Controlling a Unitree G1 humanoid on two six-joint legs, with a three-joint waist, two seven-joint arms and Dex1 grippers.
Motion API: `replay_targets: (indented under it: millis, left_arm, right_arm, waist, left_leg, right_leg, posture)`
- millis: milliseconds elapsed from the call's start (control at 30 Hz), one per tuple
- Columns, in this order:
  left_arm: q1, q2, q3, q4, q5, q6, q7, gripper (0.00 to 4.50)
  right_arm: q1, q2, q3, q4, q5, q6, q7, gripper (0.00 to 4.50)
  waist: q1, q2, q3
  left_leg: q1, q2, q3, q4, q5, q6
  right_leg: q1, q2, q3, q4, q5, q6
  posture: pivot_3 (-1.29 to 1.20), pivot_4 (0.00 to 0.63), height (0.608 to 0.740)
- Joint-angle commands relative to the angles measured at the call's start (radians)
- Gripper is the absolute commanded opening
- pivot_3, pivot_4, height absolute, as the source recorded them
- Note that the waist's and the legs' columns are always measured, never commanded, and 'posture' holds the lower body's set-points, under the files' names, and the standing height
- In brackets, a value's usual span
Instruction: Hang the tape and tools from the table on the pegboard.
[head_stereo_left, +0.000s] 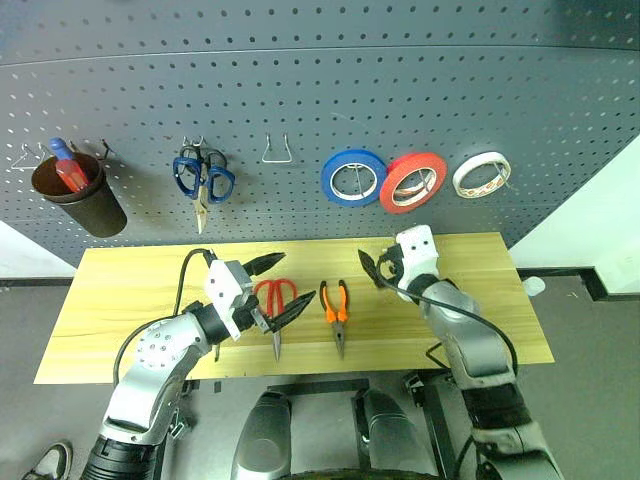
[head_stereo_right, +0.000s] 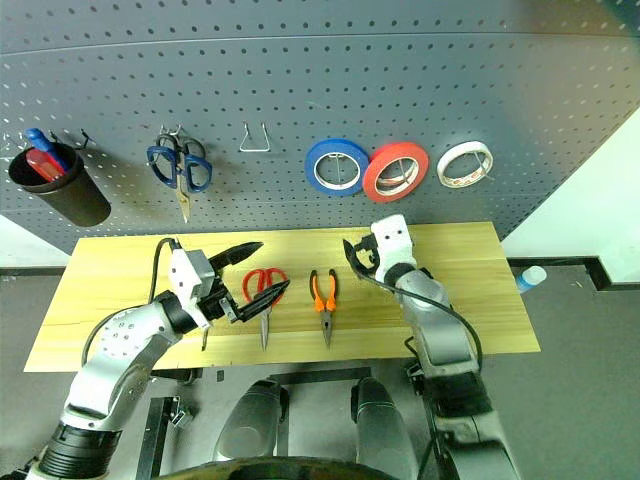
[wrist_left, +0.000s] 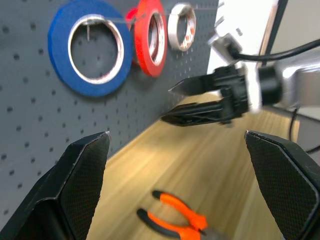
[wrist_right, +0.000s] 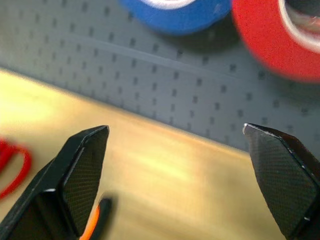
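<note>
I see the red tape (head_stereo_right: 396, 170) hanging on the pegboard (head_stereo_right: 320, 110). My right gripper (head_stereo_right: 358, 262) is open below it, holding nothing.

Even bright light, blurred wrist views

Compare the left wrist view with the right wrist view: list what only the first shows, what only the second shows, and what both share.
Only the left wrist view: the white roll on the pegboard, the right gripper open above the table, and both handles of the pliers.

Only the right wrist view: a red handle loop of the scissors lying on the table.

Both: the blue roll and the red tape hanging side by side on the pegboard, the wooden tabletop, and some orange pliers handle. Each view looks out between its own open fingers.
</note>
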Motion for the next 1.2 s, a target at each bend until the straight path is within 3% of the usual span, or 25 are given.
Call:
replay_targets:
  millis: [33, 200, 367, 767, 933, 1200]
  left_arm:
    - [0.028, 0.028, 0.033, -0.032, 0.019, 0.013, 0.016, 4.50]
    - [0.071, 0.055, 0.069, -0.030, 0.015, 0.068, 0.044, 4.50]
    - [0.162, 0.096, 0.092, -0.059, 0.008, 0.152, 0.055, 4.50]
    - [0.281, 0.091, 0.123, -0.168, -0.040, 0.240, 0.084, 4.50]
    - [0.304, 0.091, 0.133, -0.186, -0.043, 0.253, 0.088, 4.50]
    - [0.343, 0.091, 0.146, -0.227, -0.048, 0.272, 0.099, 4.50]
  right_arm:
    - [0.093, -0.022, 0.009, -0.283, 0.011, 0.153, -0.014, 4.48]
    - [0.203, -0.005, 0.070, -0.523, 0.028, 0.391, -0.051, 4.48]
    - [0.241, 0.057, 0.172, -0.581, 0.005, 0.518, -0.139, 4.48]
    - [0.120, 0.231, 0.389, -0.359, -0.065, 0.592, -0.280, 4.48]
    - [0.052, 0.349, 0.395, -0.297, -0.048, 0.628, -0.312, 4.48]
    - [-0.003, 0.405, 0.374, -0.201, -0.028, 0.659, -0.367, 4.48]
  waist:
    - [0.000, 0.000, 0.000]
    - [-0.007, 0.000, 0.000]
    - [-0.009, 0.000, 0.001]
    - [-0.010, 0.001, 0.018]
    - [-0.010, 0.003, 0.024]
    - [-0.011, 0.003, 0.041]
  left_leg:
    - [0.000, 0.000, 0.000, 0.000, 0.000, 0.000]
    - [0.001, 0.000, 0.000, 0.000, 0.000, 0.000]
    - [0.001, 0.000, 0.000, 0.000, 0.000, 0.000]
    - [-0.003, 0.000, 0.000, -0.002, 0.000, 0.000]
    - [-0.015, 0.001, 0.000, -0.001, 0.000, 0.000]
    - [-0.017, 0.001, 0.000, -0.001, 0.000, 0.000]
  right_leg:
    - [0.000, 0.000, 0.000, 0.000, 0.000, 0.000]
    - [0.000, 0.000, 0.000, 0.000, -0.002, -0.001]
    - [-0.001, 0.000, 0.000, 0.000, -0.004, 0.001]
    - [-0.006, 0.000, 0.000, 0.000, -0.006, 0.002]
    - [-0.016, 0.000, 0.000, 0.002, -0.005, 0.001]
    - [-0.019, 0.000, 0.000, 0.002, -0.005, -0.001]
  posture:
    - [0.34, 0.158, 0.677]
    - [0.32, 0.170, 0.677]
    - [0.33, 0.187, 0.677]
    - [0.33, 0.230, 0.677]
    - [0.34, 0.246, 0.677]
    - [0.35, 0.266, 0.677]
